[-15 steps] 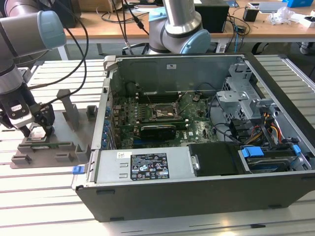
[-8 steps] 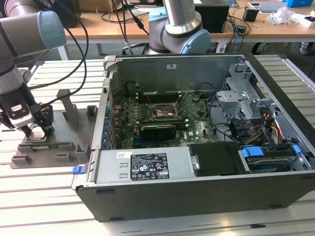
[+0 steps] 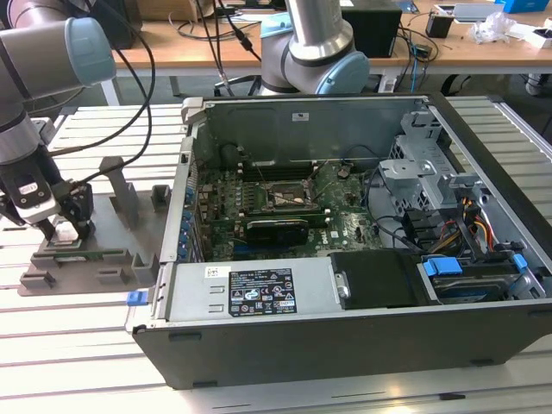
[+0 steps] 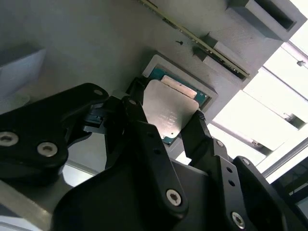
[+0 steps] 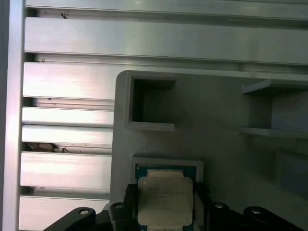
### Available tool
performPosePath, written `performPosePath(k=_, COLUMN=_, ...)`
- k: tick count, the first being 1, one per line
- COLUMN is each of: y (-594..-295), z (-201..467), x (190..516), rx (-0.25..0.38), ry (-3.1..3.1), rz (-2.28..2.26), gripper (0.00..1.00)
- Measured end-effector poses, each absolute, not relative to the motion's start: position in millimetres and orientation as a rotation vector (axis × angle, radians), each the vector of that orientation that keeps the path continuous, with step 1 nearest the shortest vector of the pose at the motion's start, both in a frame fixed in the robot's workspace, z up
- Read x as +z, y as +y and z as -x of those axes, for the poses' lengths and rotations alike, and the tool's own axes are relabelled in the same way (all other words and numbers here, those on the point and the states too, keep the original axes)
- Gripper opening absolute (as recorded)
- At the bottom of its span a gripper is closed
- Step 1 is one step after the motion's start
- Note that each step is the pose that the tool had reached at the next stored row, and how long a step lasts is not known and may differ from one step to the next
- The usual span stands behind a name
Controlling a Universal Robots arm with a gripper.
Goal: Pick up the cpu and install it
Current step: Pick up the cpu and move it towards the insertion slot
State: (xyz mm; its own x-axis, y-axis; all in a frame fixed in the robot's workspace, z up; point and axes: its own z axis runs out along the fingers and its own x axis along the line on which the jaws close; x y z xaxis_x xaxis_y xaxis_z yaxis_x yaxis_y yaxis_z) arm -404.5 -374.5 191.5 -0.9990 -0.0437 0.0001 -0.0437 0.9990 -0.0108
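Observation:
The cpu (image 4: 171,108) is a flat square chip with a shiny silver top and a thin green edge. It lies in a shallow square pocket of the grey fixture tray (image 5: 216,106). My gripper (image 4: 166,118) is down over it, one black finger against each of two opposite sides of the cpu (image 5: 165,192), shut on it. In the exterior view my gripper (image 3: 65,226) is low over the tray (image 3: 112,250) at that view's left. The dark socket frame (image 3: 289,197) sits on the motherboard inside the open computer case.
The open computer case (image 3: 345,285) lies on its side to the exterior view's right of the tray, with a drive cage and cables inside. Upright grey blocks (image 3: 121,185) stand on the tray near my gripper. A second robot arm (image 3: 315,43) stands behind the case.

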Motion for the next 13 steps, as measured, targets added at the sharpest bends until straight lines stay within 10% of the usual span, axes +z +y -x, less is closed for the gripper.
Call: performPosePath(k=13, y=-375, z=405, x=248, rx=-0.017, ry=3.141, rz=0.069, gripper=0.55)
